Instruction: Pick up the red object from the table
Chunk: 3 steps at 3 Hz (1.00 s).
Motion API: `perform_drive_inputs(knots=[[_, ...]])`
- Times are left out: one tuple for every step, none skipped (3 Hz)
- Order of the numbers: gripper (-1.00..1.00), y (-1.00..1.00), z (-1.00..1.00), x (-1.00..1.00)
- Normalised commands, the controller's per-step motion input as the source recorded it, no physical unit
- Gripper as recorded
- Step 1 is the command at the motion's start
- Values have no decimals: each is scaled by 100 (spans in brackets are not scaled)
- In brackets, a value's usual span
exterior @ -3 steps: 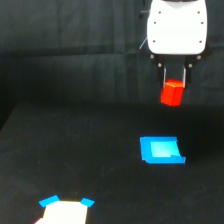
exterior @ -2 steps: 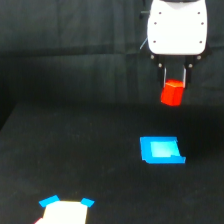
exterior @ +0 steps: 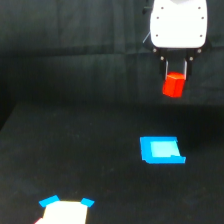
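Note:
The red object [exterior: 173, 85] is a small bright red-orange stubby block. It hangs in the air between the two thin fingers of my gripper [exterior: 175, 75], well above the black table [exterior: 75, 150], at the exterior view's upper right. The gripper, under its white body [exterior: 178, 24], is shut on the block's top. The block's lower part sticks out below the fingertips.
A flat bright blue rectangle [exterior: 161, 150] lies on the table below the gripper. A white patch with blue corners [exterior: 64, 210] sits at the bottom left edge of the view. A black backdrop stands behind.
The gripper still holds the red block aloft, at about the same place; it may have risen very slightly.

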Motion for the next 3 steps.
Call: perform_drive_inputs(knots=[[-100, -72, 44, -32], [-100, -61, 87, -11], [-100, 10, 76, -24]])
